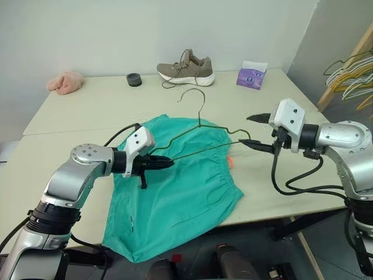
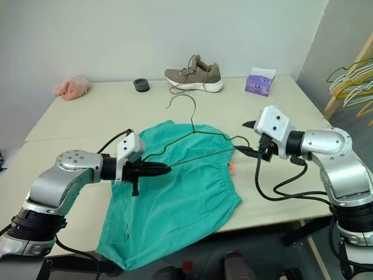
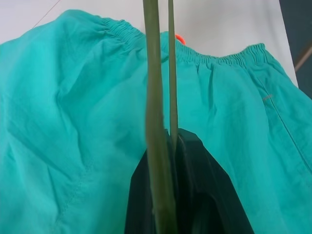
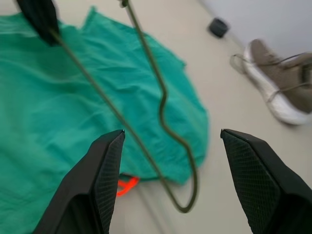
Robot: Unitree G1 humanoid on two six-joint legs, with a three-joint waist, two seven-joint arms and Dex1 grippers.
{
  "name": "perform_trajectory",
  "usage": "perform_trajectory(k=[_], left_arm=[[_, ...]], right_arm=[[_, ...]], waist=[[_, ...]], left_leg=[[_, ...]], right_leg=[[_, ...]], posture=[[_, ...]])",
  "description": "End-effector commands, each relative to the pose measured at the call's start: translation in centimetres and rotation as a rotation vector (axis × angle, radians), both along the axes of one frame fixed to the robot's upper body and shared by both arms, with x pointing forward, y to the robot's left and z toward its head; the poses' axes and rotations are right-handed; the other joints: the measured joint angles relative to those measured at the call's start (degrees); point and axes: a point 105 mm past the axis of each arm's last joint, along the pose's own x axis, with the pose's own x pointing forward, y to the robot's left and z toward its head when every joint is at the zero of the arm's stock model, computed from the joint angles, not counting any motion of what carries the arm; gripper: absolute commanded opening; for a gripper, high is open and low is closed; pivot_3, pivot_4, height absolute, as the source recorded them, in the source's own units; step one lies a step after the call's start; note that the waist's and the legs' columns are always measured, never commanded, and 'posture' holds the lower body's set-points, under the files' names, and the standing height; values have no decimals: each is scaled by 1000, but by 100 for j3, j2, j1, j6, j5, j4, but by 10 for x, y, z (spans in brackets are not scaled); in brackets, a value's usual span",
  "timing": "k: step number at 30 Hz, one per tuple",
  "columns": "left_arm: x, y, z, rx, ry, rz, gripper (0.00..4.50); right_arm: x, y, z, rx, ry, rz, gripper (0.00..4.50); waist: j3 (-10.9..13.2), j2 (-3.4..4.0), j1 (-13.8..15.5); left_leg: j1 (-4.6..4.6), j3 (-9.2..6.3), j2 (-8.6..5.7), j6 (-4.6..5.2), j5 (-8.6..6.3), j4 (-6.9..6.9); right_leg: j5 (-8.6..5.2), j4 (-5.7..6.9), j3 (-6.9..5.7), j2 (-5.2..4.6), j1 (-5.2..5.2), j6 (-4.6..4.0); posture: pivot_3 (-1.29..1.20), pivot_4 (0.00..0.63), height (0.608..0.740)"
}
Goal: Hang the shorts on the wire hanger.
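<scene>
To do this step well, the wire hanger (image 1: 198,137) needed holding level above the shorts (image 1: 175,192) while a free end was fed into the waistband. The shorts lay flat on the table (image 1: 87,111), one leg spilling over the near edge. The left gripper (image 1: 165,163) was clamped on the hanger's left corner; the right gripper (image 4: 170,141) stood wide open, holding nothing, hanger just beyond it

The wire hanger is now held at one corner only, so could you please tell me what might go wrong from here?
1. The left claw pinches the wire hanger at one corner, while the right claw stands open by the other; the free end could sag or swing.
2. The shorts overhang the table edge and might slide off.
</scene>
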Motion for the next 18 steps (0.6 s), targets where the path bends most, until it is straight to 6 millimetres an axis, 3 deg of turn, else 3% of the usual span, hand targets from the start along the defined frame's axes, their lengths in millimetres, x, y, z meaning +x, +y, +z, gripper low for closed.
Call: perform_trajectory(k=[1,4,9,18], left_arm=[[-2,-9,20,26,-97,-71,0],[-5,-11,20,45,-101,-96,0],[-9,-11,16,77,-97,-124,0],[-12,-10,10,97,-100,-129,0]], right_arm=[[0,4,-4,-45,23,37,3345],[6,7,-22,-146,44,67,3345],[20,16,-33,-201,53,88,3345],[15,7,-31,-236,123,123,3345]], waist=[[0,0,-9],[0,0,-15],[0,0,-9],[0,0,10]], left_leg=[[0,1,0,0,0,0],[3,3,0,1,0,1],[0,2,3,1,0,0],[-3,1,2,1,0,0]], right_leg=[[0,0,1,0,0,0],[-1,0,4,3,0,2],[-1,-1,3,6,-2,2],[-1,-3,1,3,-2,2]], posture=[[-166,82,740],[-161,83,740],[-157,82,740],[-151,82,740]])
